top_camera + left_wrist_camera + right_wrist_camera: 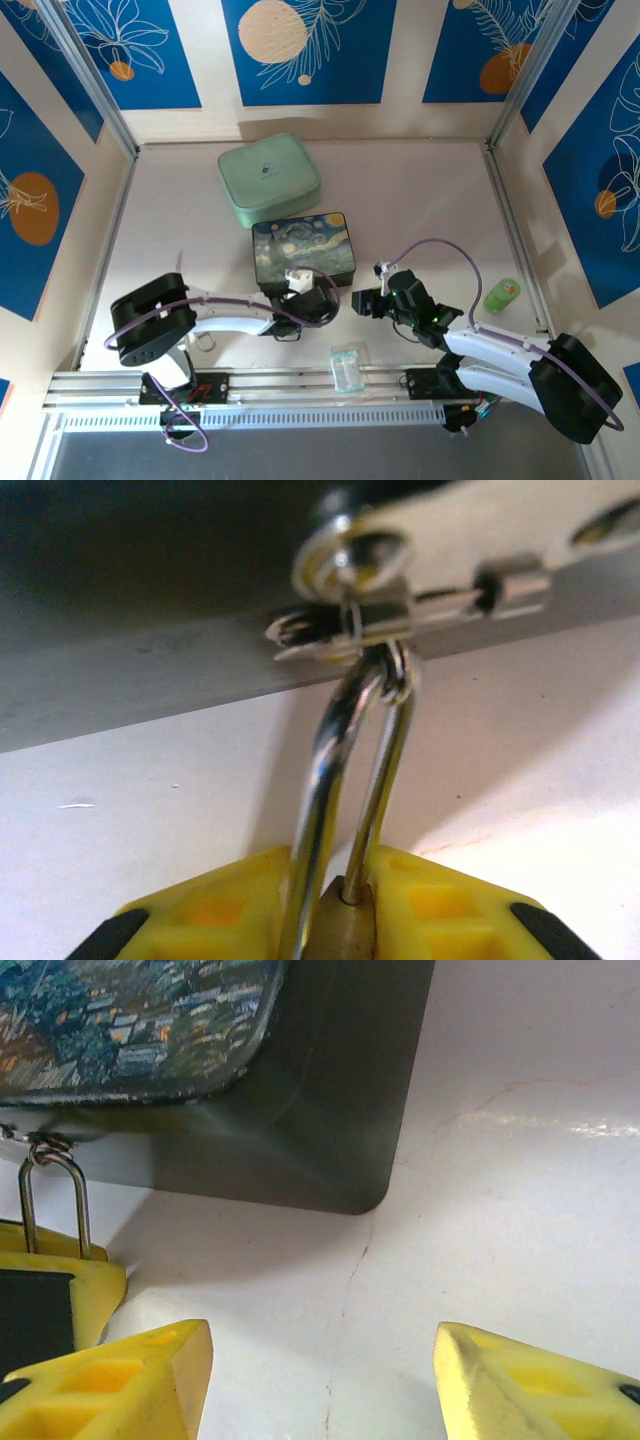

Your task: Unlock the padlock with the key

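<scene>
L gripper clamped on padlock at box front; R gripper open, no key in it.
The padlock [347, 932] hangs off the hasp [400, 610] on the near side of the starry-painted box [300, 248], its shackle [322, 780] threaded through the hasp loop. The L gripper [338, 880] pinches the brass body btwn its yellow fingers. The L arm reaches in low toward the box's near side. The R gripper [322, 1345] sits low over the counter [520, 1210], just off the box's near right corner, jaws wide apart w/ nothing btwn them. Likely risks: the grip is only on the top of a small body, so the padlock could twist or slip when a key is pushed in. A tug on the shackle could drag the box. The keyhole end looks buried in the L gripper, so the R arm may have no way in.
</scene>
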Motion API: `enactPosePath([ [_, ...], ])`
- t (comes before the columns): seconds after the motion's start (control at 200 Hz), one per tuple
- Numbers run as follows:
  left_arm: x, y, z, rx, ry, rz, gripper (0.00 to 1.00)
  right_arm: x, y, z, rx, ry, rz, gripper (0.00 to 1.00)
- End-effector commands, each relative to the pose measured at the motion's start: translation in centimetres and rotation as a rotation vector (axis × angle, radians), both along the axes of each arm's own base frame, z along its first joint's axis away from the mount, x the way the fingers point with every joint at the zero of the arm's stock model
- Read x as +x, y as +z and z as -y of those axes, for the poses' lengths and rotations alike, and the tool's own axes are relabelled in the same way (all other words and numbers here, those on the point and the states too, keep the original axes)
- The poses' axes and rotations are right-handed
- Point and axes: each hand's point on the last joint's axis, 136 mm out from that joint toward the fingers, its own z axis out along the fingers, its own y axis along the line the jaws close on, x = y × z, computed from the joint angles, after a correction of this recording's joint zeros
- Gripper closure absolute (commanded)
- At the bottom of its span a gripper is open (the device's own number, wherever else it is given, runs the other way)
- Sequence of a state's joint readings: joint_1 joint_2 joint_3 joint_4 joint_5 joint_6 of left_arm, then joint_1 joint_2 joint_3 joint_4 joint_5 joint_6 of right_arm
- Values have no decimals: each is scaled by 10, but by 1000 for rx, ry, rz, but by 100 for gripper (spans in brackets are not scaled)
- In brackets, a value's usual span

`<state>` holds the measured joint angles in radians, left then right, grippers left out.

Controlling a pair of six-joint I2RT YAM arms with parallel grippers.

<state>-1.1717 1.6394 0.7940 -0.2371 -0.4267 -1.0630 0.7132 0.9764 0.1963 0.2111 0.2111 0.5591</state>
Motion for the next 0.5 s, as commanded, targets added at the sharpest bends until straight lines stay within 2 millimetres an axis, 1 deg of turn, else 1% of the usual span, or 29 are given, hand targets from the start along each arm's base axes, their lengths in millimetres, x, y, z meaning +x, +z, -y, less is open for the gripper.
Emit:
enactPosePath([
  [0.0,-6,-12,-32,208,1,-3,72,-4,8,-11,64,47,13,39],
  [0.055,-5,-11,-33,234,1,5,72,-6,10,-15,83,59,3,32],
  [0.165,-6,-12,-30,253,-5,8,72,-9,11,-21,107,77,-19,25],
  [0.225,-6,-10,-28,258,-5,20,72,-9,11,-22,116,74,-35,16],
  [0.305,-7,-6,-26,274,-11,40,72,-13,13,-28,146,114,-30,14],
  [0.37,-8,-6,-25,287,-12,44,73,-15,13,-29,159,112,-54,0],
  [0.44,-8,-7,-26,295,-13,46,73,-18,16,-33,188,146,-57,1],
  [0.495,-8,-8,-27,305,-12,49,73,-19,15,-32,205,122,-91,1],
])
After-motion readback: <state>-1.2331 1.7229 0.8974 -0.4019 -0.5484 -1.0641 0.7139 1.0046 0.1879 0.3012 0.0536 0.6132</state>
